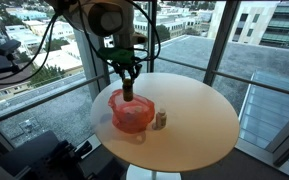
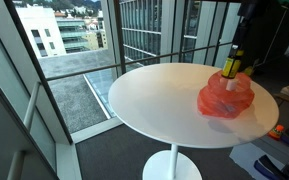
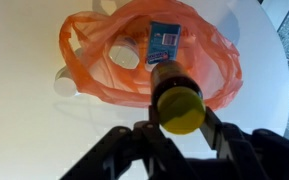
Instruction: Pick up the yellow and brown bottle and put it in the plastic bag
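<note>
My gripper (image 3: 178, 118) is shut on the brown bottle with the yellow cap (image 3: 180, 106) and holds it upright above the orange plastic bag (image 3: 104, 60). The bag lies open on the round white table, and a blue and white packet (image 3: 164, 45) shows inside it. In both exterior views the bottle (image 1: 128, 89) (image 2: 231, 67) hangs just over the bag (image 1: 132, 112) (image 2: 226, 98), with the gripper (image 1: 127, 72) on its top.
A small pale object (image 1: 160, 120) stands on the round table (image 1: 194, 125) beside the bag. Windows with metal frames surround the table. Dark equipment (image 1: 54, 155) sits on the floor near the table base.
</note>
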